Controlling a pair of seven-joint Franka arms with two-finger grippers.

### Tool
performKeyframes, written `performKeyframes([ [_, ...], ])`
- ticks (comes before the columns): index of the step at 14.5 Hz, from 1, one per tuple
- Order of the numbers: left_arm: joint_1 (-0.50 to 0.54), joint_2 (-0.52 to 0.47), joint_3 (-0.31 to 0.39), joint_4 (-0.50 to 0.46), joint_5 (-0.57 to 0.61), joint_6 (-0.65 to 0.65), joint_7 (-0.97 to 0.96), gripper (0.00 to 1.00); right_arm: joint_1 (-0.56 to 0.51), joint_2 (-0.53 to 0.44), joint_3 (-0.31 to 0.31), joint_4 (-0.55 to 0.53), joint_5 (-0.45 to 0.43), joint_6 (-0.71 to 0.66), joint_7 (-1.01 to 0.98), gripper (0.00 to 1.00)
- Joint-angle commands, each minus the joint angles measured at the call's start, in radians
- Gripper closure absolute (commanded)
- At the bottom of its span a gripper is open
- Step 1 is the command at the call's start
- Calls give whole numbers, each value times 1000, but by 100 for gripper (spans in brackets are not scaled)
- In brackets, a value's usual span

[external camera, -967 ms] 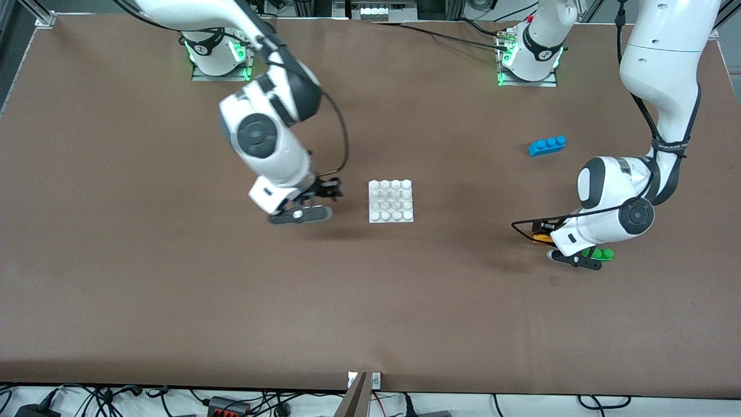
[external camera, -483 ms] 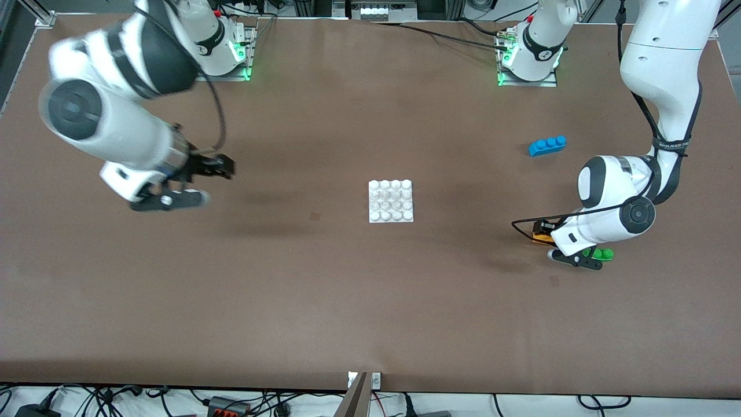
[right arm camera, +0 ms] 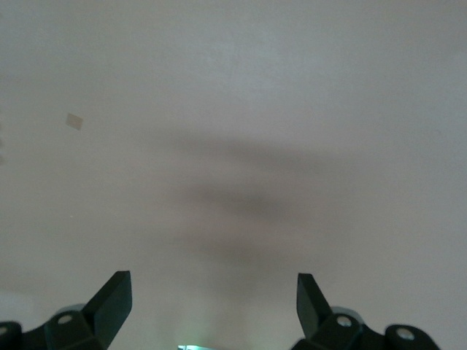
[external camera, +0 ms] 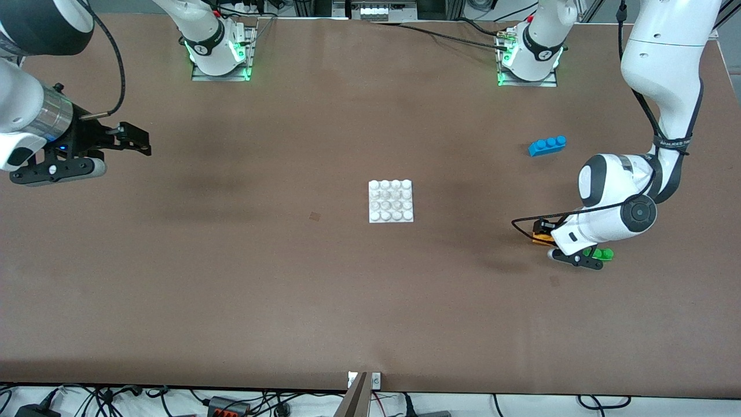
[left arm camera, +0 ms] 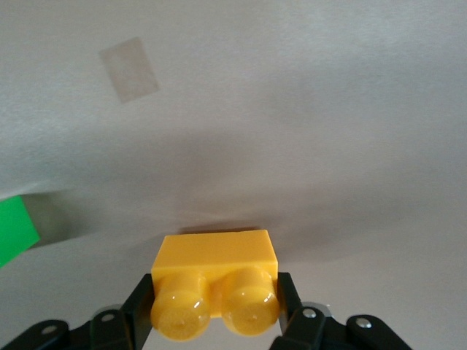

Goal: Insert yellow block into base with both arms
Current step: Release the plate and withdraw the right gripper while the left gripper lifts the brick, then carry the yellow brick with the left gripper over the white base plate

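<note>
front: high, faces my bases | my left wrist: close over yellow block [left arm camera: 215, 286], shared with front | my right wrist: over bare table [right arm camera: 292, 109]

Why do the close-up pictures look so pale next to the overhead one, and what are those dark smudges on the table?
Front view: the table is brown, with soft shadows near the white base. Left wrist view: washed out to grey; the yellow block stays sharp in the left gripper. Right wrist view: faded too, a blurry shadow past the open right gripper.
</note>
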Motion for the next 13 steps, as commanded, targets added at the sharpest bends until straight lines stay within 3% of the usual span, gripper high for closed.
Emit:
performKeyframes([
  [1,14,-51,-26,-22,-3,-37,9,36,-59,-23,14,-50,-5,39,-137,0],
  [5,12,-80,-104,13,-90,-117,-53,38,-138,-32,1,-75,-5,64,-277,0],
  [7,0,-77,-161,80,-124,-194,-82,41,-97,-85,-82,-143,-5,68,-291,0],
  [10,-38,-68,-254,126,-129,-198,-354,42,14,-110,-205,-158,-5,21,-277,0],
  [13,-133,-34,-290,177,-123,-194,-540,43,52,-168,-229,-141,-5,31,-260,0],
])
